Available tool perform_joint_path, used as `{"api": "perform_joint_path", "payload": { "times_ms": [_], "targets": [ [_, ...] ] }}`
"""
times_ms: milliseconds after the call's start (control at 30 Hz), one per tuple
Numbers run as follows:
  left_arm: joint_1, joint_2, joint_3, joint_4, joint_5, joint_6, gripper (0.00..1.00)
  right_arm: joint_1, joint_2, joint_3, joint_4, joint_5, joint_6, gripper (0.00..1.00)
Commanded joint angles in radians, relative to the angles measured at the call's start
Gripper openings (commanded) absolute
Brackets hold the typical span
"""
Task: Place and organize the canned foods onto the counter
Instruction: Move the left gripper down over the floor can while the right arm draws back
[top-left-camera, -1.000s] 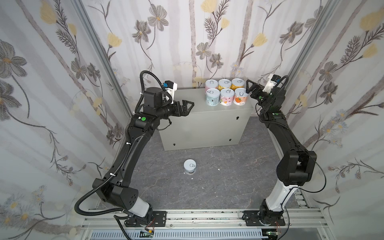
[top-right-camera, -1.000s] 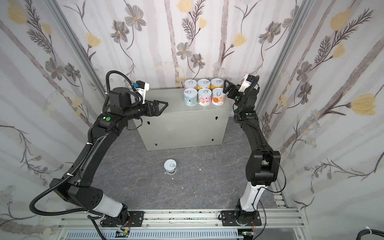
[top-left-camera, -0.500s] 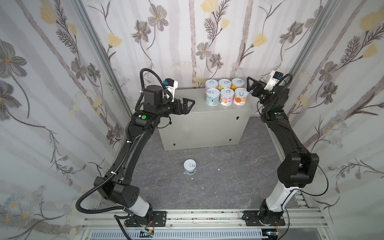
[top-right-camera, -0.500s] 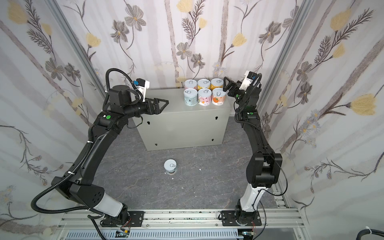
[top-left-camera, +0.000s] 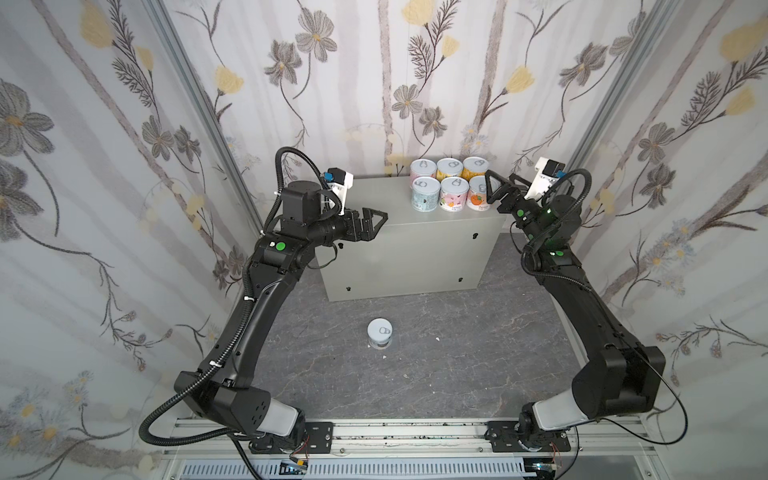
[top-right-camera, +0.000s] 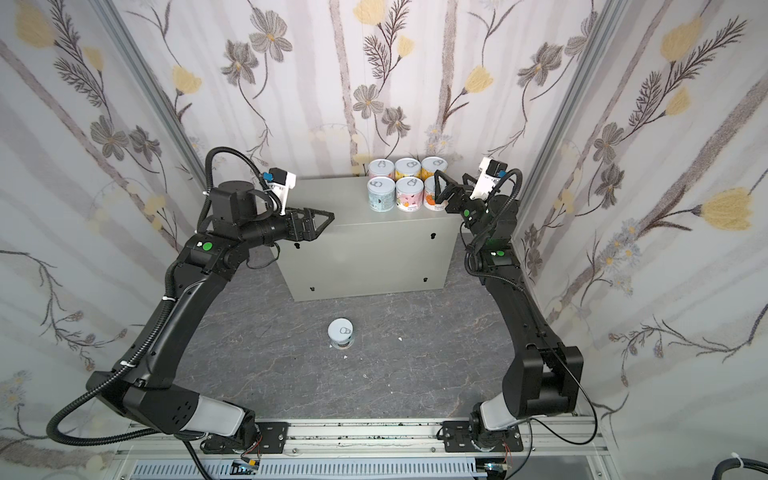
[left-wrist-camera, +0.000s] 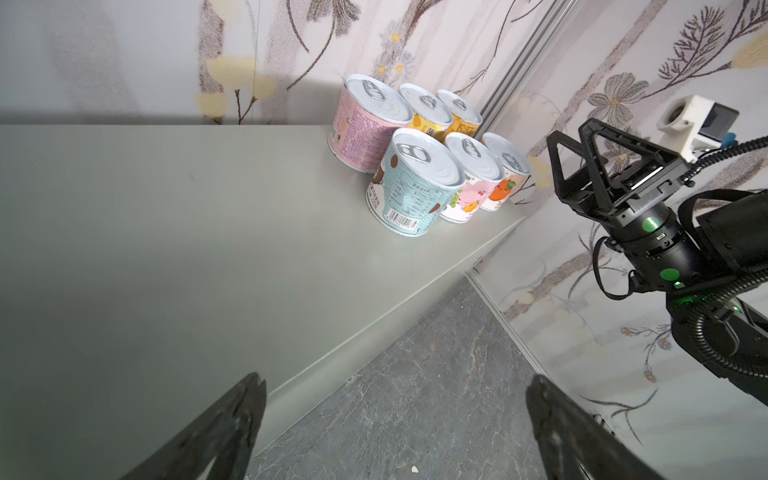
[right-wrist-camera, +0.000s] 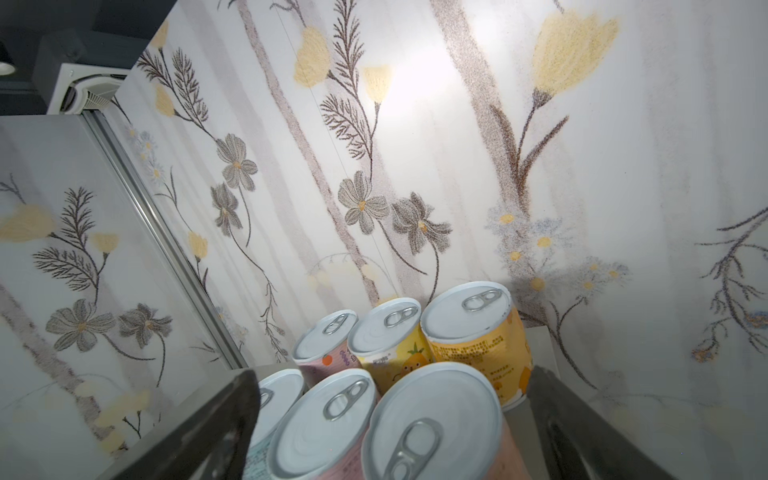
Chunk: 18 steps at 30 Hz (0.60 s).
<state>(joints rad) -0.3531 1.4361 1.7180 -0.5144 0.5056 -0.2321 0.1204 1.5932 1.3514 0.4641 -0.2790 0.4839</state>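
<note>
Claws gape wide and empty: your left claw (top-left-camera: 377, 222) hangs at the front left corner of the bench (top-left-camera: 374, 195), your right claw (top-left-camera: 500, 178) just beside six grouped tins (top-left-camera: 451, 192). Lower squarely around the upright floor tin (top-left-camera: 379, 331); grip mid-wall.

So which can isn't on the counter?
The lone can standing upright on the dark floor; the other six sit in two rows on the counter.

Pale wallpaper (top-left-camera: 374, 62) printed with grey and yellow flowers on brown stems covered all three walls, which met at aluminium corner posts (top-left-camera: 195, 95). The floor (top-left-camera: 457, 365) was dark grey and marbled, dotted with a few white specks (top-left-camera: 435, 339). An aluminium rail (top-left-camera: 415, 434) ran along its near edge under soft, even light.
</note>
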Motion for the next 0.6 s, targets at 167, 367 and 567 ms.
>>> {"api": "perform_joint_path", "payload": {
  "times_ms": [167, 367, 567],
  "targets": [
    [-0.115, -0.171, -0.229, -0.085, -0.105, -0.027, 1.00, 0.071, -0.287, -0.139, -0.167, 0.081, -0.088, 1.00],
    [-0.290, -0.304, -0.436, -0.105, -0.296, -0.134, 1.00, 0.143, -0.483, -0.238, -0.410, 0.136, -0.110, 1.00],
    [-0.463, -0.369, -0.648, -0.085, -0.516, -0.318, 1.00, 0.207, -0.643, -0.318, -0.642, 0.169, -0.093, 1.00]
  ]
}}
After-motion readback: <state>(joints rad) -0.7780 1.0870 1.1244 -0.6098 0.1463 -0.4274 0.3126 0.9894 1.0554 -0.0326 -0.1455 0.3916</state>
